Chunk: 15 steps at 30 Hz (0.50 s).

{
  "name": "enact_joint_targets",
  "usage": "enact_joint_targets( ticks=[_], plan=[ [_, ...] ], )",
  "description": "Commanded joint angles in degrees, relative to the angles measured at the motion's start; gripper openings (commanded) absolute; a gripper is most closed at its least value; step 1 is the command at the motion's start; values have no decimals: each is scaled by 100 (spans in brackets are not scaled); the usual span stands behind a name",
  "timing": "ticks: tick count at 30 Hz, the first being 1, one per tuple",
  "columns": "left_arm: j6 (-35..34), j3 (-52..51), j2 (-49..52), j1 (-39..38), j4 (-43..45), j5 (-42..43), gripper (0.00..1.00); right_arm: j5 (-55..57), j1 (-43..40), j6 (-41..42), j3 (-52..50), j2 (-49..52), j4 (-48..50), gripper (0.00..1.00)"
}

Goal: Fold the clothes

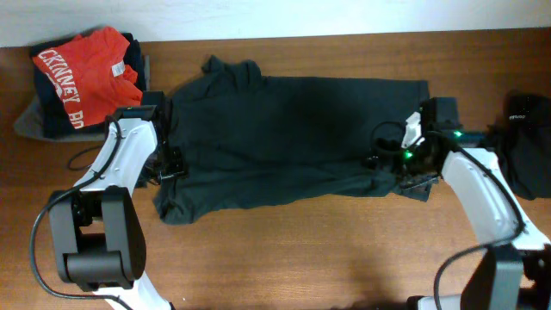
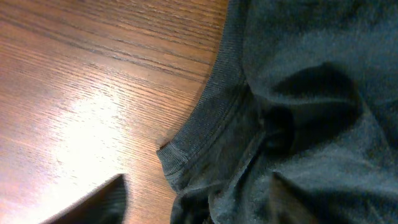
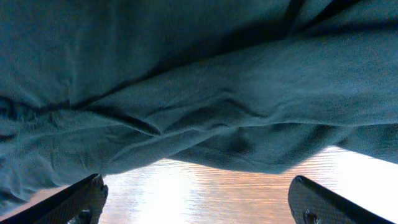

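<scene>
From overhead, the dark grey-green T-shirt [image 1: 293,138] lies spread across the middle of the wooden table [image 1: 301,258], wrinkled, and both arms reach in to it from the sides. The left gripper [image 1: 170,164] sits at the shirt's left edge and the right gripper [image 1: 405,168] at its right edge. Whether the fingers are apart cannot be told from up here. A red shirt [image 1: 86,73] with white lettering lies on a dark pile at the far left corner. A black garment [image 1: 529,129] lies at the right edge, apart from the spread shirt.

In the left wrist view, the left gripper [image 2: 193,205] has its fingers apart. One finger [image 2: 99,202] is over bare wood and the other is a dark shape against the cloth. The shirt's ribbed edge [image 2: 205,124] runs through the gap between them and is not pinched.

In the right wrist view, the right gripper [image 3: 199,205] stands wide apart, both fingertips [image 3: 81,199] well above bare wood. The shirt's folded edge [image 3: 236,155] lies just beyond the tips, outside the gap.
</scene>
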Motion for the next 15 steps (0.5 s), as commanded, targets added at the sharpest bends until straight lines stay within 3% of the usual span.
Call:
enact_joint_targets(
  ticks=[1,4,15],
  plan=[
    [-22,83,66,20,-31,-22,85,-114,173,796,-35,323,63,97],
    [-22,83,66,20,-44,-22,91,-170,188,960,-35,544,186,97],
    [-22,83,66,20,-44,-20,95,-332,214,1572,-35,1027,704,96]
  ],
)
